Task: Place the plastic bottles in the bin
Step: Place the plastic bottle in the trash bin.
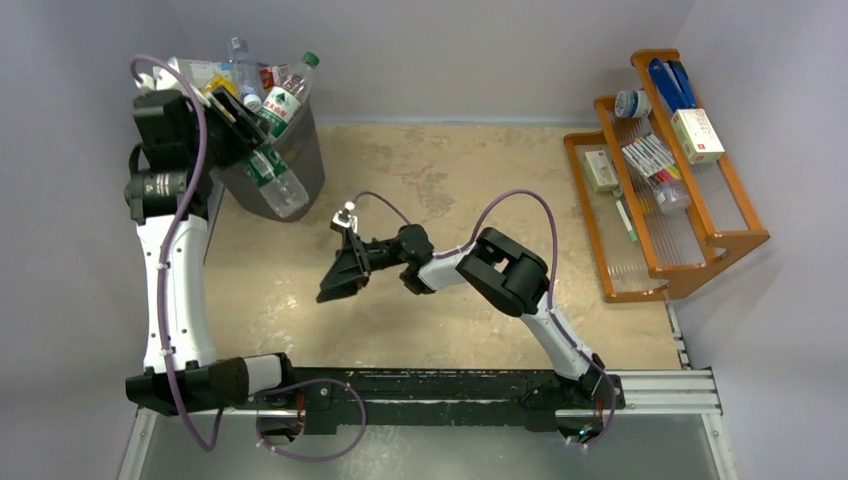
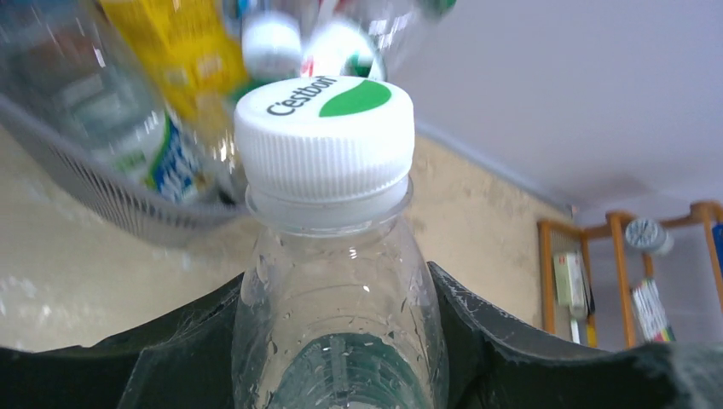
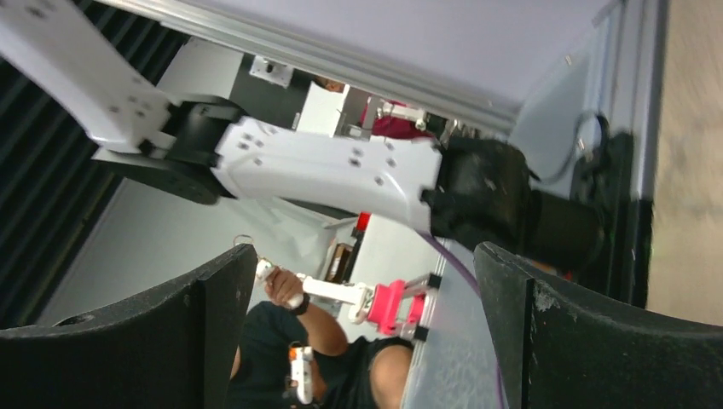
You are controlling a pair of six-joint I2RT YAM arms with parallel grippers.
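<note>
Left gripper (image 2: pixel 334 290) is clamped on a clear bottle (image 2: pixel 328 196) beside the heaped bin (image 1: pixel 310 160), right gripper (image 3: pixel 365 256) spread and empty: advise centring over the heap before release, lest the bottle roll off.

The dark grey bin (image 1: pixel 305 160) stands at the upper left of the top view, heaped above its rim with plastic bottles (image 1: pixel 283 100), mostly clear, with red or green labels. My left fingers (image 2: pixel 183 354) clamp one clear bottle (image 1: pixel 280 190), white-capped and green-labelled, tilted across the bin's wall in that view.
</note>
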